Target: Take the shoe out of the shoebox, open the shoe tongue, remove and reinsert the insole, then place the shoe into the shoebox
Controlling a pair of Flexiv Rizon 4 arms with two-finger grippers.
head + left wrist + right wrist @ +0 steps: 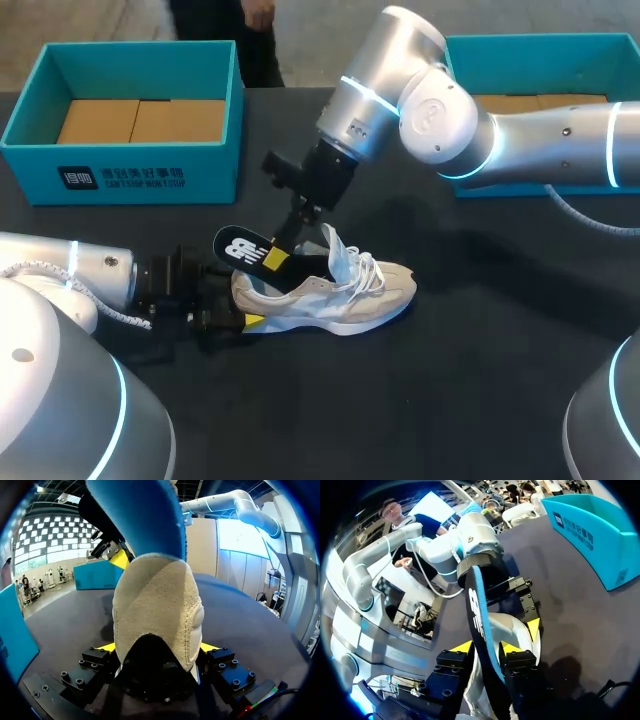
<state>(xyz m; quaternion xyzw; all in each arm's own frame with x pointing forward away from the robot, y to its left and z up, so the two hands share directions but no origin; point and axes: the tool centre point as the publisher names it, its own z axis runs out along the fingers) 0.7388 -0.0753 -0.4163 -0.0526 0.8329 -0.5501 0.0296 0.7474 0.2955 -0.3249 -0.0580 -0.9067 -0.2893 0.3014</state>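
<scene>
A beige and white sneaker (340,295) lies on its sole on the black table, toe pointing right. My left gripper (245,320) comes in from the left and is shut on its heel; in the left wrist view the heel (157,615) fills the gap between both yellow tips. The black insole (245,247), blue underneath, sticks up and back out of the shoe's opening. My right gripper (275,258) reaches down from above and is shut on it. In the right wrist view the insole (480,630) runs edge-on between the two yellow fingertips (462,646), above the shoe (515,630).
A teal shoebox (130,175) with brown cardboard inside stands at the back left. A second teal box (520,45) stands at the back right, behind my right arm. Bare black tabletop lies in front of and to the right of the shoe.
</scene>
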